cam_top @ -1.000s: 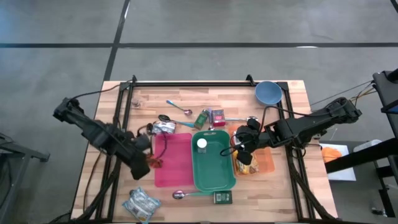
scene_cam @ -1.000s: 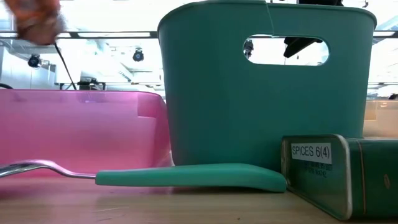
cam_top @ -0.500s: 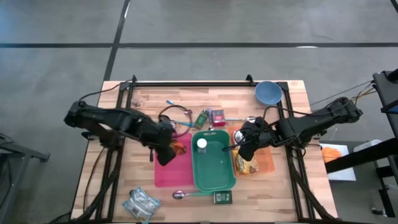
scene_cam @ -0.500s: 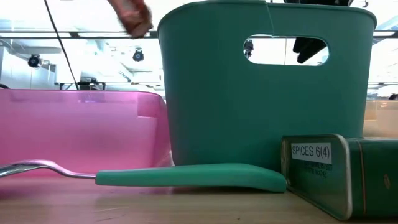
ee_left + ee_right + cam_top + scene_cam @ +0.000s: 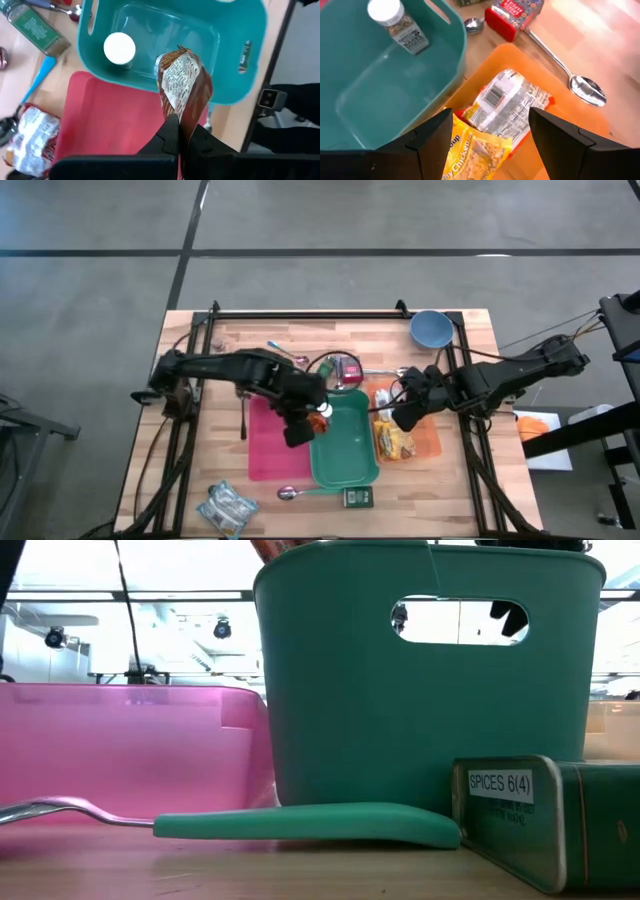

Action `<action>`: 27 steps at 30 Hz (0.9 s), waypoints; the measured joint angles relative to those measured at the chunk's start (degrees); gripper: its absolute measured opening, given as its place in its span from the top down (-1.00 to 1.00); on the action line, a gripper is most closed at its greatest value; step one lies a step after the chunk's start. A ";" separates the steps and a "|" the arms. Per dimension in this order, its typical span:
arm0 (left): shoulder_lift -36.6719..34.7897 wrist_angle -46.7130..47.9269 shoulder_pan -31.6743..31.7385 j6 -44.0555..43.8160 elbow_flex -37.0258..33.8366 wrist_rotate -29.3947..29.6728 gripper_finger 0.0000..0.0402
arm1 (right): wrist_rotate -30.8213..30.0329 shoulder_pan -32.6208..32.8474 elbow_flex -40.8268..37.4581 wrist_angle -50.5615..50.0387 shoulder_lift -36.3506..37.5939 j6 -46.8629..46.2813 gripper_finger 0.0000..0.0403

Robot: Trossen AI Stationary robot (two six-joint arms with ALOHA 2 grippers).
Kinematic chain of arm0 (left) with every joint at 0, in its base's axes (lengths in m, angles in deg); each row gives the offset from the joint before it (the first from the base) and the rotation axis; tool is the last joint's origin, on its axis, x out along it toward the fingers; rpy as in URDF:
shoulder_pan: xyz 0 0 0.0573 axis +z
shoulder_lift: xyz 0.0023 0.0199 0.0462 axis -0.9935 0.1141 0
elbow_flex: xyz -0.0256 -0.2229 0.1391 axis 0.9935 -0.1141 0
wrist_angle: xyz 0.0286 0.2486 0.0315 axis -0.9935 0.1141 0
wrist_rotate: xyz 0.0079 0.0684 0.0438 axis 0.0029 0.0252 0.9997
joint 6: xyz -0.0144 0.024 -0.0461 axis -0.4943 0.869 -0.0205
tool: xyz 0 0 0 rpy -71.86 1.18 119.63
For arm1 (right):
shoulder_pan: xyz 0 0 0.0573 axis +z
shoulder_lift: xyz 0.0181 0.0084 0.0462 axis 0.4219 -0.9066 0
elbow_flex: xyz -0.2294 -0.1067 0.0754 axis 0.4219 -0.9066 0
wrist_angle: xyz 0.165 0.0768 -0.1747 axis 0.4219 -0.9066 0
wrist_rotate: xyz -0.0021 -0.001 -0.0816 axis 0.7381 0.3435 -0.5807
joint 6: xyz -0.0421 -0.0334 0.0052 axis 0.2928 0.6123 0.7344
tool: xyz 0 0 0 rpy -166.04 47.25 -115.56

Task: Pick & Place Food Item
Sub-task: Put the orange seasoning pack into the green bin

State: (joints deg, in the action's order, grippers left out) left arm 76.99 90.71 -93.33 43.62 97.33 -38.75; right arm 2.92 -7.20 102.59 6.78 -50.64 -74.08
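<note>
Left pincer (image 5: 178, 131) clamped on brown snack packet (image 5: 182, 82), held at far-left rim of teal bin (image 5: 345, 440), probably for release inside. Packet carried clear of pink tray (image 5: 277, 438), just left of bin. White-capped spice jar (image 5: 119, 49) upright at bin's far-left corner, beside the likely drop spot. Right pincer (image 5: 490, 132) spread wide, empty, over orange tray (image 5: 572, 112) just right of bin, above noodle packets (image 5: 492, 117). On worktop (image 5: 180, 480) beyond bin: red box (image 5: 351, 367), spoon (image 5: 582, 90); in front: spice tin (image 5: 540, 815).
</note>
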 joint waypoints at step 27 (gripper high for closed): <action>8.83 -6.76 4.15 6.40 -0.46 -8.57 1.00 | -5.88 -0.03 0.07 -0.85 4.61 -6.42 -0.28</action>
State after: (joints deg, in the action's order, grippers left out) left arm 85.82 83.94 -89.19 50.03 96.87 -47.33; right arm -2.96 -7.23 102.66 5.93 -46.03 -80.50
